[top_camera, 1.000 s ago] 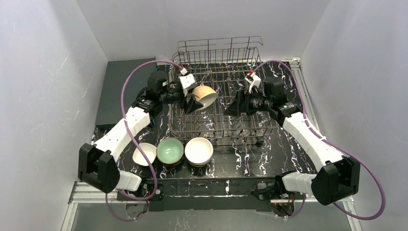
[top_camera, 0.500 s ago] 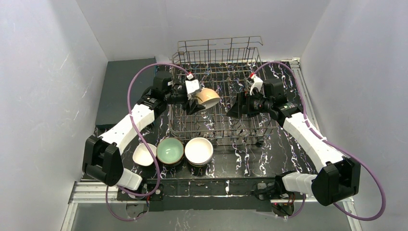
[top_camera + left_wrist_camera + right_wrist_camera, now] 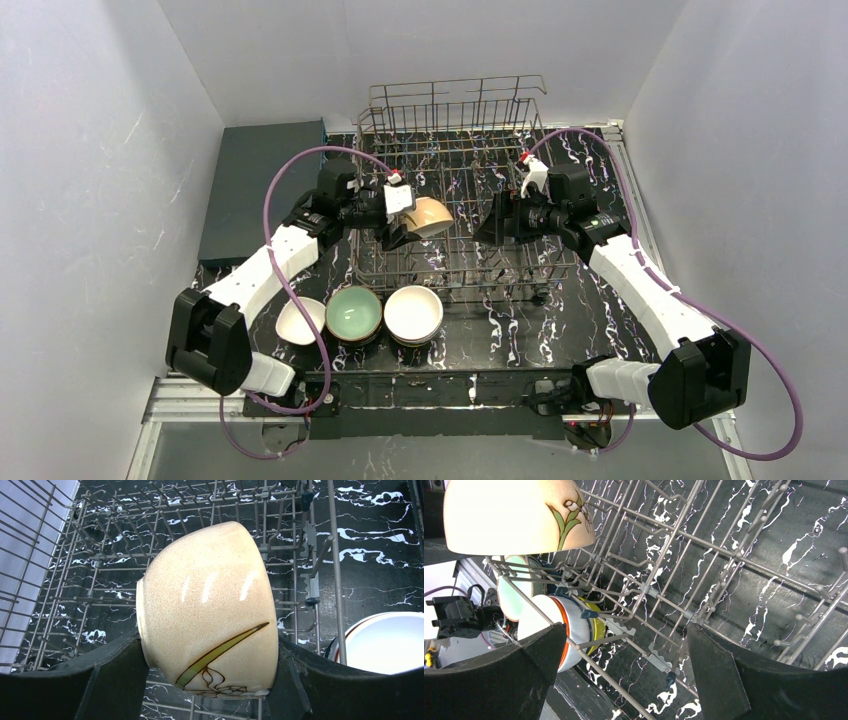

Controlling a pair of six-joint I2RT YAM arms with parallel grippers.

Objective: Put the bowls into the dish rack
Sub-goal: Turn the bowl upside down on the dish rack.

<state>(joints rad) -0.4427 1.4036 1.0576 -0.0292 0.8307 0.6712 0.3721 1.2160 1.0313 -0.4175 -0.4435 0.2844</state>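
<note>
Left claw grips a tan bowl, tilted, above the left part of the rack. Right claw stands wide and empty over the rack's right part. On the counter before the rack sit a white bowl, a green stack and a white stack.

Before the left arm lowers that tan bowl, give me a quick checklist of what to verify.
1. Bowl gripped by left tool: ok, clamped on both sides.
2. Bowl above the rack: ok.
3. Bowl turned on its side: ok.
4. Rack under the bowl free: ok.
5. Right tool open, empty, apart from the bowl: ok.
6. Bowl not touching the rack: cannot tell.
</note>
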